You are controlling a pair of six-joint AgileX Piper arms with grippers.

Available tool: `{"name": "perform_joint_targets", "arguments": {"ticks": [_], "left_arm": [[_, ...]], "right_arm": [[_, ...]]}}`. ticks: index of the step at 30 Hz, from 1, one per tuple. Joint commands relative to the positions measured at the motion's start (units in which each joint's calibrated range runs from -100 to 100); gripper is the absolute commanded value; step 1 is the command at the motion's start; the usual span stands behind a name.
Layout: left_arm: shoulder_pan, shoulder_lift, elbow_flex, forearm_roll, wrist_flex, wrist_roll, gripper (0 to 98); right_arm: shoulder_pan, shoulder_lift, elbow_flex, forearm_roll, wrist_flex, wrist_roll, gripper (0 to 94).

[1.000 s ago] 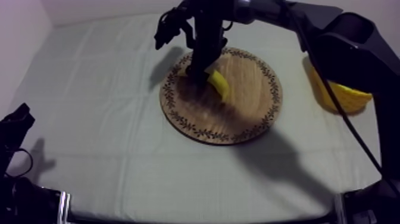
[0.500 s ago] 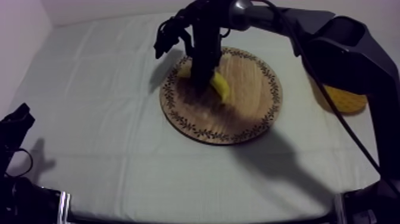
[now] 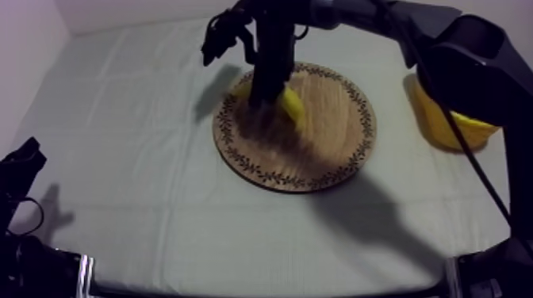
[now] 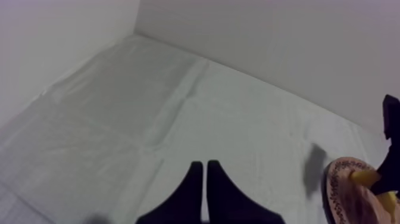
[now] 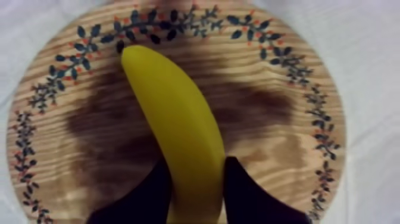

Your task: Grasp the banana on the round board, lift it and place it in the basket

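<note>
The yellow banana (image 3: pixel 291 104) is over the far left part of the round wooden board (image 3: pixel 317 150). My right gripper (image 3: pixel 266 97) comes straight down on it, shut on its middle. From the right wrist, the banana (image 5: pixel 178 119) runs out between the two black fingers (image 5: pixel 235 184) above the board (image 5: pixel 274 119) and its dark shadow. The yellow basket (image 3: pixel 444 123) stands at the right side, partly hidden by my right arm. My left gripper (image 3: pixel 22 162) rests low at the left, its fingers (image 4: pixel 205 179) together in a narrow wedge.
From the left wrist, the board's rim (image 4: pixel 333 187) and one end of the banana (image 4: pixel 363 177) lie far off beside the other arm. Bare cloth (image 3: pixel 143 174) spreads left of and in front of the board. A wall bounds the table's far side.
My right gripper's fingers have shut round the banana. Gripper and banana have shifted slightly toward the board's far rim. The left arm has not moved.
</note>
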Motion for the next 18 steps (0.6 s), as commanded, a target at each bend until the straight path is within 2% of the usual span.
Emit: {"name": "perform_joint_targets", "arguments": {"ticks": [1,12,18], "left_arm": [[0.01,0.0,-0.01,-0.01,-0.01,0.01,0.1],[0.01,0.0,-0.01,0.02,-0.01,0.01,0.1],[0.01,0.0,-0.01,0.03,-0.01,0.01,0.1]], "right_arm": [[0.19,-2.58,-0.07,0.18,0.17,-0.13,16.9],[2.02,-13.67,-1.88,0.95,5.14,-0.26,16.1],[3.1,-18.34,-0.17,1.51,6.21,-1.71,16.9]]}}
